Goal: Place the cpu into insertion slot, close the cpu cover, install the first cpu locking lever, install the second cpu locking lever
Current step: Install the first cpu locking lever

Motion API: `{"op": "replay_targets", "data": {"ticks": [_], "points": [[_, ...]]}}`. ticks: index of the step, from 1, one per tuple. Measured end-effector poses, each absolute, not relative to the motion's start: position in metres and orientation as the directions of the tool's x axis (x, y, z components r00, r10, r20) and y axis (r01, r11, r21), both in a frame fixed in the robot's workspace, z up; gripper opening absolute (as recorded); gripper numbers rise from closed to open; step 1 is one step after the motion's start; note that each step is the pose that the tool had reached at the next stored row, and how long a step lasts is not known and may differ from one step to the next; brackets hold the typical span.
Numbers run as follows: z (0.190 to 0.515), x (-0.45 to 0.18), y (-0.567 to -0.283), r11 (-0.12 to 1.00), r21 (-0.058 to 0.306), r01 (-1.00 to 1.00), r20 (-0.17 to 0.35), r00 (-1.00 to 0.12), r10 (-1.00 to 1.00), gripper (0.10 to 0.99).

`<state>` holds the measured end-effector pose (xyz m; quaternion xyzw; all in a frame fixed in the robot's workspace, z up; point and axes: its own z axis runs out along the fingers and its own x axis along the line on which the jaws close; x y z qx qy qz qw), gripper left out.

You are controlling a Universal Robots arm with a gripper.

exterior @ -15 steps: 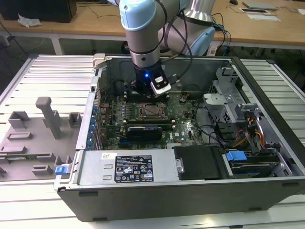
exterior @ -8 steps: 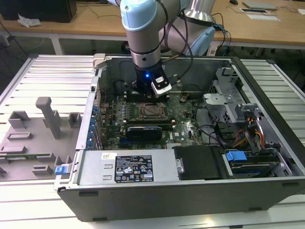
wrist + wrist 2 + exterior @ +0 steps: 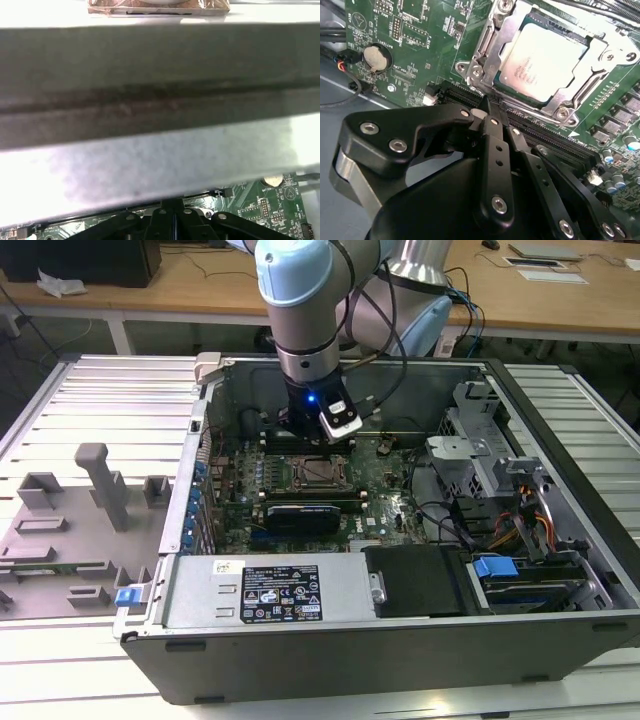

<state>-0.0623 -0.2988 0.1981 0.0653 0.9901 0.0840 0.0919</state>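
Exterior view: a pale-blue-and-grey jointed robot arm [image 3: 305, 300] reaches down from the top centre of the frame into an open dark-grey desktop computer case [image 3: 400, 640] lying on a ribbed metal table [image 3: 90, 400]. Its black gripper [image 3: 312, 430] hangs just above the green motherboard [image 3: 385, 495], near the square silver-rimmed insertion slot [image 3: 318, 474] at mid-frame. A grey plastic fixture with upright posts [image 3: 100, 485] sits at the left of the frame, outside the case.

Second wrist view: the small flat square cpu with a silver-grey metal top [image 3: 545, 62] lies seated in the insertion slot [image 3: 492, 92] in the upper right of the frame, with the thin silver metal cpu cover [image 3: 582, 72] folded down around it, framing the chip through its window. The black gripper [image 3: 485, 106] fills the lower half, its fingers pressed together and holding nothing, the tips just beside the socket's near edge. A round silver coin battery [image 3: 376, 57] sits at upper left.

First wrist view: a blurred grey wall of the case [image 3: 150, 100] crosses the frame; the closed fingertips [image 3: 168, 212] appear at bottom centre over green board [image 3: 270, 200].
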Motion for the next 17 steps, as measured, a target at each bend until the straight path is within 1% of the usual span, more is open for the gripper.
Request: {"op": "replay_targets", "data": {"ticks": [3,6,8,11,17], "points": [[0.204,-0.062,-0.299,0.977,0.178,0.114,-0.171,-0.975,0.145,0.106],[0.216,-0.062,-0.299,0.977,0.178,0.114,-0.171,-0.975,0.144,0.106],[0.219,-0.062,-0.299,0.978,0.172,0.114,-0.172,-0.975,0.144,0.106],[0.22,-0.062,-0.299,0.982,0.148,0.12,-0.171,-0.974,0.145,0.106],[0.22,-0.061,-0.299,0.987,0.077,0.143,-0.166,-0.974,0.155,0.106]]}}
